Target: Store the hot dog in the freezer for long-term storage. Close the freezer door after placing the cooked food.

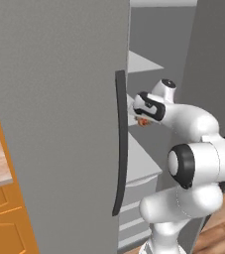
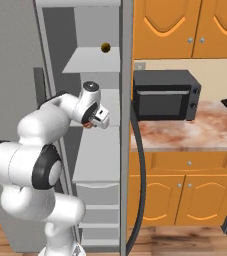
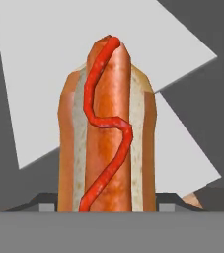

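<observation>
The hot dog, a reddish sausage with a ketchup line in a tan bun, stands up between my finger tips in the hand view. My gripper is shut on it, and a bit of the hot dog shows under the hand. The gripper reaches into the open freezer at the height of a middle shelf. Whether the hot dog touches a shelf I cannot tell. The freezer door stands open, edge-on to the right of the compartment, with its dark handle.
A small olive-yellow item lies on the upper shelf. Drawers fill the freezer's lower part. The wider grey door is shut on the left, with its handle. A black microwave stands on the counter right of the open door.
</observation>
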Robot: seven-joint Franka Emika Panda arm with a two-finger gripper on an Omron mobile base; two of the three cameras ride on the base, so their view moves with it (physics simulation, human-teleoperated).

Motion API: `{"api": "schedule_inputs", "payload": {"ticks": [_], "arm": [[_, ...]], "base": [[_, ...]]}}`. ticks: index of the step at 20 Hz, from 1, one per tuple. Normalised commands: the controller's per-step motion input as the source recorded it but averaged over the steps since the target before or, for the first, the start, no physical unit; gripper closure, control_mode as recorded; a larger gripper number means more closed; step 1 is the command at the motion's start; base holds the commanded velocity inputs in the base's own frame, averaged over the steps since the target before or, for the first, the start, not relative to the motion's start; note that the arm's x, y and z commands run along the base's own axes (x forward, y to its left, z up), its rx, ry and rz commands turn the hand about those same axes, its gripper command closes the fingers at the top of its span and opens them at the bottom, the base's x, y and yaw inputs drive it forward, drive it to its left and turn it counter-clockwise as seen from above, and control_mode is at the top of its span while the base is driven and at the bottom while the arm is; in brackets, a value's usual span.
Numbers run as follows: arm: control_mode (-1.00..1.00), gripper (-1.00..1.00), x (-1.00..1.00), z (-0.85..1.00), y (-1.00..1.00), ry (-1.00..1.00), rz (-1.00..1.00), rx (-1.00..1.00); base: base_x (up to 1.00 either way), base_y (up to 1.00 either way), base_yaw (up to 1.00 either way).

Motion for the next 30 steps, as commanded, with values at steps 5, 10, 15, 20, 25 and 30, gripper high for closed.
{"api": "schedule_inputs", "payload": {"ticks": [5, 10, 15, 20, 25, 30], "arm": [[-1.00, 1.00, 0.60, -0.04, 0.11, 0.00, -0.01, 0.00], [-1.00, 1.00, 0.65, -0.12, 0.05, -0.01, -0.01, 0.00], [-1.00, 1.00, 0.67, -0.24, 0.00, -0.03, 0.00, 0.00], [-1.00, 1.00, 0.71, -0.27, 0.00, 0.00, 0.00, 0.00], [-1.00, 1.00, 0.72, -0.27, 0.00, 0.00, 0.00, 0.00], [-1.00, 1.00, 0.68, -0.25, 0.00, 0.00, 0.00, 0.00]], "base": [[0.00, 0.00, 0.00], [0.00, 0.00, 0.00], [0.00, 0.00, 0.00], [0.00, 0.00, 0.00], [0.00, 0.00, 0.00], [0.00, 0.00, 0.00]]}}
